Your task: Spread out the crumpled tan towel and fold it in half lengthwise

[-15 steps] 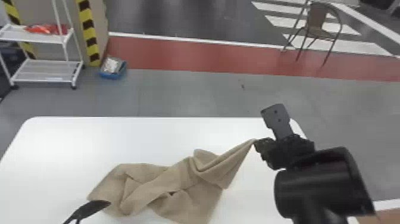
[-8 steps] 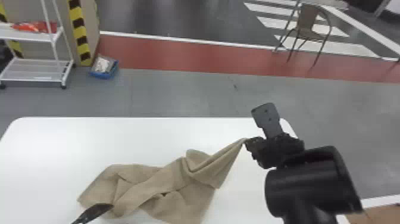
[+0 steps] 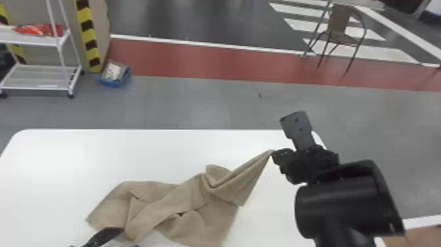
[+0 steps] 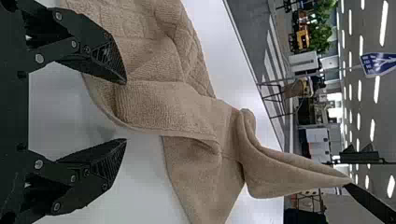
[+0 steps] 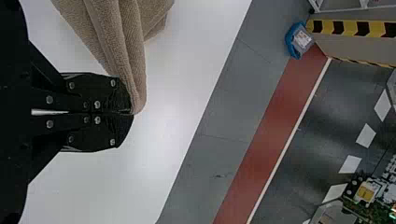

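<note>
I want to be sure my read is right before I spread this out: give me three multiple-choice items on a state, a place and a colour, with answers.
1. How is the left gripper?
A) Shut on the towel
B) Open
C) Shut and empty

2. Where is the towel's raised tip?
A) At the right gripper
B) At the left gripper
C) On the floor

3. What colour is the tabletop?
A) Red
B) Brown
C) White

Answers:
1: B, its fingers stand apart in the left wrist view.
2: A, the cloth runs up to those closed fingertips.
3: C, the bare surface around the towel is white.
</note>
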Robot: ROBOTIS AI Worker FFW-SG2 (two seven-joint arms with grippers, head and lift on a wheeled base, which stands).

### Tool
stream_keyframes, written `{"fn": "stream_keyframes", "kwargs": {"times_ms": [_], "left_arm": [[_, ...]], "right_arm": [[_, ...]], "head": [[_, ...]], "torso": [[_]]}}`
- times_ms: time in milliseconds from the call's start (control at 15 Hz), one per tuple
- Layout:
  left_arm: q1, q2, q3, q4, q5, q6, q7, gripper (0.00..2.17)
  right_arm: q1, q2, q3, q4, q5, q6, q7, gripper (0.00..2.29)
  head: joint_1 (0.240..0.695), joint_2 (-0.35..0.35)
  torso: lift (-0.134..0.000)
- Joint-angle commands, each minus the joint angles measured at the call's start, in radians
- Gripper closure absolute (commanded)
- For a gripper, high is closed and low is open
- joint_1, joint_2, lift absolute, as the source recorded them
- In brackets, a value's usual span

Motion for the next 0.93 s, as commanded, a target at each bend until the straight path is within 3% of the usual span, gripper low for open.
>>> {"fn": "stream_keyframes", "kwargs": {"times_ms": [0,200,333,400,467,667,867], "left_arm": [[0.000,0.002,0.006,-0.001,0.000,0.002,0.015,0.52],[-0.015,-0.001,0.006,0.000,0.000,0.073,0.024,1.25],[-0.017,0.002,0.012,-0.004,0.000,0.100,0.022,1.27],[-0.017,0.004,0.031,-0.014,0.001,0.109,0.022,1.43],[-0.017,0.002,0.064,-0.037,0.004,0.137,0.016,1.44],[0.011,-0.002,0.201,-0.199,0.027,0.263,-0.056,1.44],[0.055,-0.009,0.316,-0.376,0.104,0.346,-0.120,1.44]], "right_arm": [[0.000,0.000,-0.001,0.000,0.000,-0.003,0.000,1.67],[0.003,0.000,-0.007,0.000,0.000,-0.003,0.002,1.67],[0.006,0.000,-0.018,0.000,-0.001,-0.006,0.002,1.67],[0.003,0.000,-0.028,0.000,-0.001,-0.009,0.002,1.67],[-0.001,-0.002,-0.047,0.000,-0.001,-0.009,0.002,1.67],[-0.014,-0.011,-0.085,-0.008,-0.006,-0.009,0.006,1.67],[-0.018,-0.017,-0.116,-0.029,-0.006,-0.009,0.012,1.67]], "head": [[0.695,-0.230],[0.695,-0.219],[0.695,-0.214],[0.695,-0.213],[0.695,-0.211],[0.695,-0.188],[0.695,-0.137]], "torso": [[0.000],[0.000],[0.000],[0.000],[0.000],[0.000],[0.000]]}}
